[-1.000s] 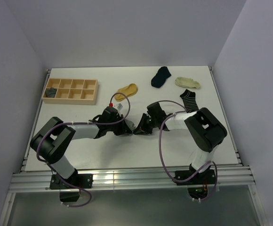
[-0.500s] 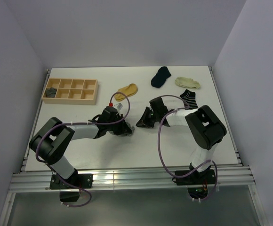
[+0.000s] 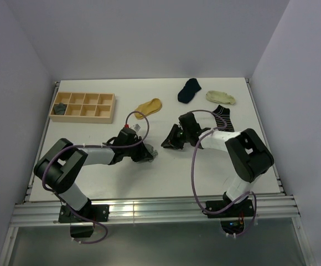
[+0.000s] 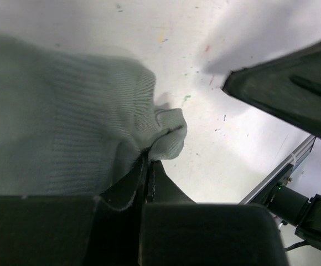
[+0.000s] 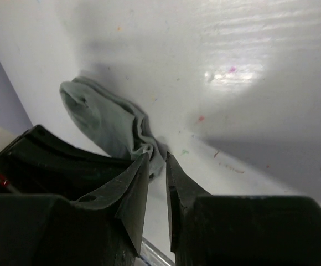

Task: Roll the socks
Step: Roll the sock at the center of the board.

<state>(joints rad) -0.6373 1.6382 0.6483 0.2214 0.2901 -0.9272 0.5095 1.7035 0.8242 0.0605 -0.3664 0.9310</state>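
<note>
A light grey sock (image 3: 149, 152) lies bunched on the table's middle and fills the left part of the left wrist view (image 4: 66, 127). My left gripper (image 3: 145, 154) is low on the table, and in its wrist view (image 4: 149, 160) it is shut on a fold at the sock's edge. My right gripper (image 3: 169, 142) hovers just right of the sock. In the right wrist view (image 5: 158, 158) its jaws stand a narrow gap apart with nothing between them, and the sock (image 5: 108, 119) lies just beyond the tips.
A mustard sock (image 3: 149, 105), navy sock (image 3: 189, 90), cream sock (image 3: 220, 97) and striped sock (image 3: 222, 115) lie at the back. A wooden compartment tray (image 3: 83, 107) at the back left holds a dark grey sock (image 3: 60, 108).
My right gripper has drawn back up and to the right, away from the grey sock. My left gripper has stayed on the sock.
</note>
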